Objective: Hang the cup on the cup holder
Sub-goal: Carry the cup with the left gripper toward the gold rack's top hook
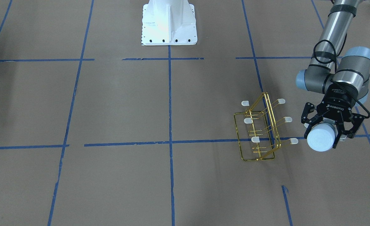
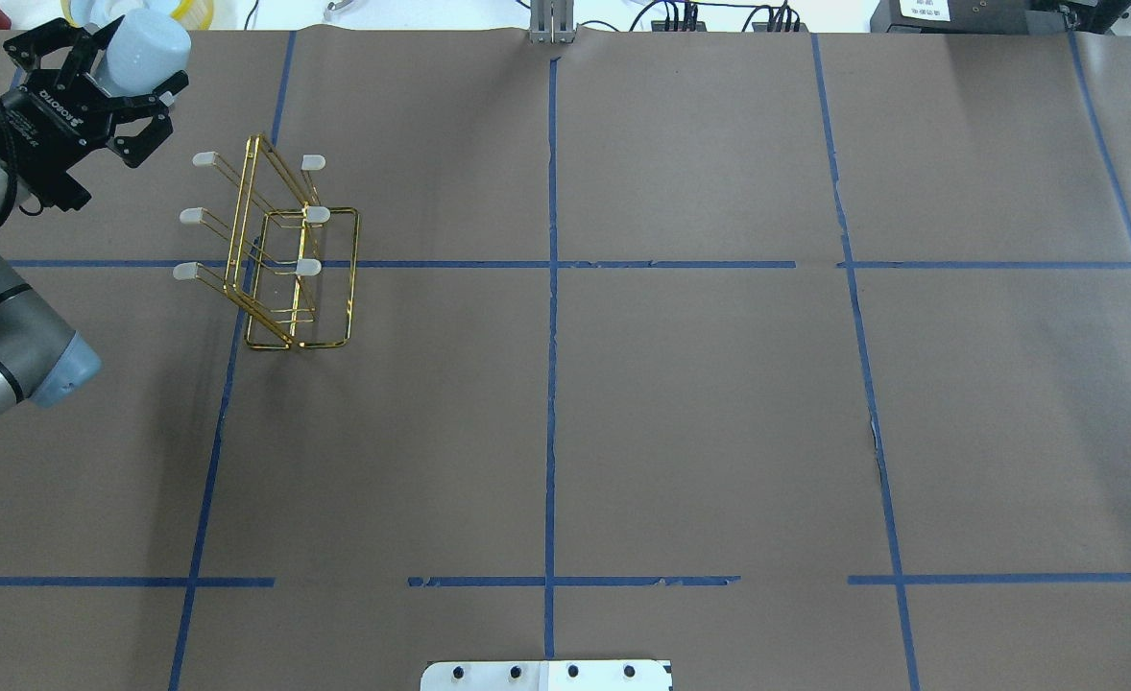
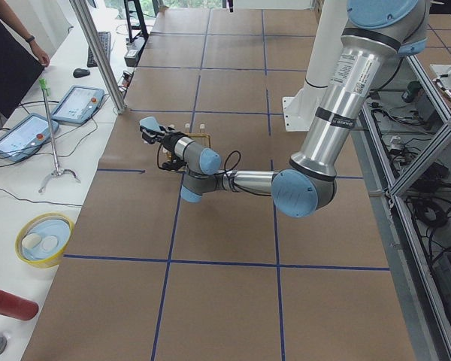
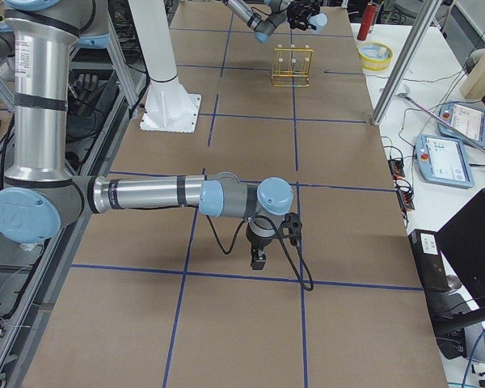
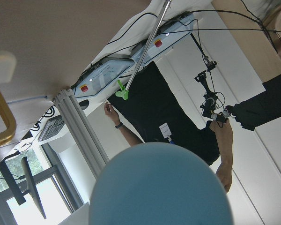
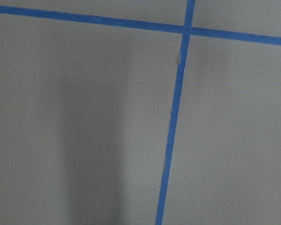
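Far left: the left claw [image 2: 129, 65] is clenched on the cup [image 2: 148, 48]. The cup is held clear of the table [image 2: 719, 403], off the far outer corner of the rack [image 2: 292, 251], and none of the wire is touched. Only the cup's closed end is seen; its mouth is hidden in every view.

Step in hand, as judged: carrying the cup to a prong. The mouth should be turned toward one outer prong cap [image 2: 204, 159], lined up along the prong and slid on slowly. It should be let go only once its weight is borne, or the light frame may be shoved.

Front view: a gap is shown between the cup and the nearest cap, less plain from overhead. Left wrist view: one cap and a gold wire bend are caught at the left edge.

Far right: the right claw [image 4: 259, 260] is seen only from the side, well apart from the rack. It is released and empty.
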